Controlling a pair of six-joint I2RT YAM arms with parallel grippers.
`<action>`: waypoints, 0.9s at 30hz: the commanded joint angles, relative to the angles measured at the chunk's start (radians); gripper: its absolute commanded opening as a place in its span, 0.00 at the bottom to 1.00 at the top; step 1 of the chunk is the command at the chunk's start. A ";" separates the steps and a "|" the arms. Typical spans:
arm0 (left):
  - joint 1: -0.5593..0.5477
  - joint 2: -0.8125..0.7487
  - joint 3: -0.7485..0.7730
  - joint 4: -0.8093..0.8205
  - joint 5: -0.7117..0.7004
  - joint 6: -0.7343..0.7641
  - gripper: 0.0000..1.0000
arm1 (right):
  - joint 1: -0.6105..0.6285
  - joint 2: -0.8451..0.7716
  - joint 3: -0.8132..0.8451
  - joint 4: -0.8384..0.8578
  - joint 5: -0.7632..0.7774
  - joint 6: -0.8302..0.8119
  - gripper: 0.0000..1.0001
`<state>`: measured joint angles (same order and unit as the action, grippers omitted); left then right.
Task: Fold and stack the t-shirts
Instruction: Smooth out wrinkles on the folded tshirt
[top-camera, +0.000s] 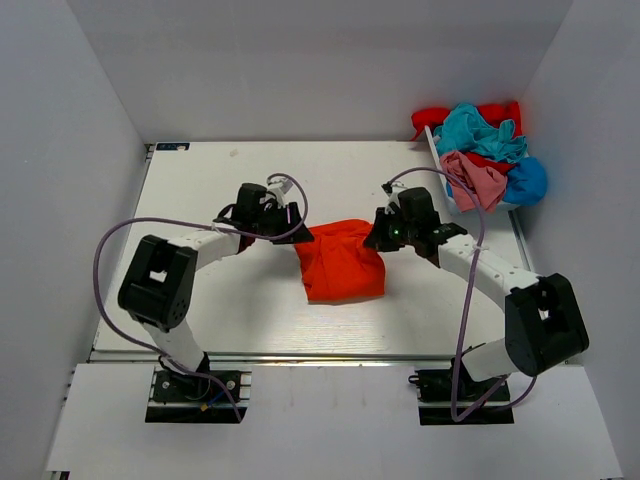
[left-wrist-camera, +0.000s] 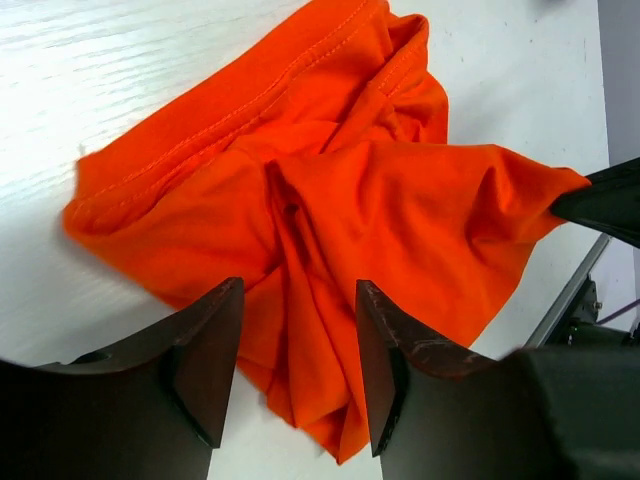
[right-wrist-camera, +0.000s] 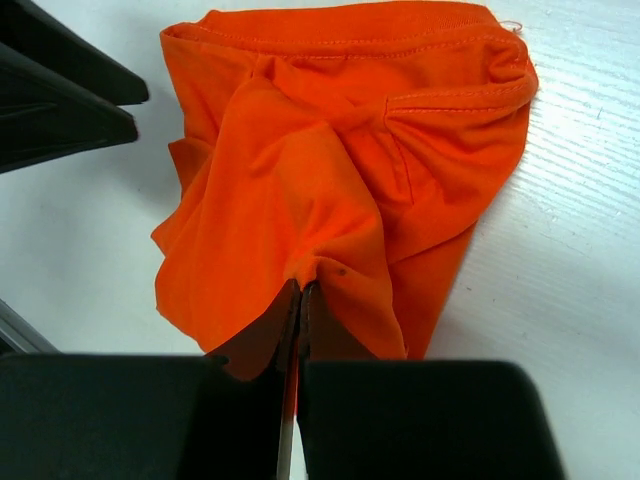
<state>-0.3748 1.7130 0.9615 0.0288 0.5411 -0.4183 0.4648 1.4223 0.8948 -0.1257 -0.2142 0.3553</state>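
Mid-fold, frame centre: my right gripper (right-wrist-camera: 300, 300) pinches the orange shirt (top-camera: 340, 262), left gripper (left-wrist-camera: 298, 292) stands open; next I'd grasp an edge.

A white counter (top-camera: 250, 300) stands between pale grey walls (top-camera: 300, 60). A metal rail (top-camera: 300, 356) runs along its near edge; a small dark label (top-camera: 172, 146) marks its far-left corner.
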 joint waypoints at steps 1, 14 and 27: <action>-0.027 0.034 0.086 0.042 0.056 0.013 0.59 | -0.006 0.010 0.055 0.014 0.004 -0.010 0.00; -0.081 0.243 0.261 -0.061 0.005 0.041 0.46 | -0.021 0.036 0.062 0.008 0.003 -0.010 0.00; -0.121 0.150 0.226 -0.026 0.001 0.050 0.00 | -0.032 0.007 0.061 -0.002 -0.016 -0.016 0.00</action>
<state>-0.4854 1.9701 1.2133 -0.0216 0.5556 -0.3786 0.4381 1.4578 0.9146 -0.1257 -0.2134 0.3550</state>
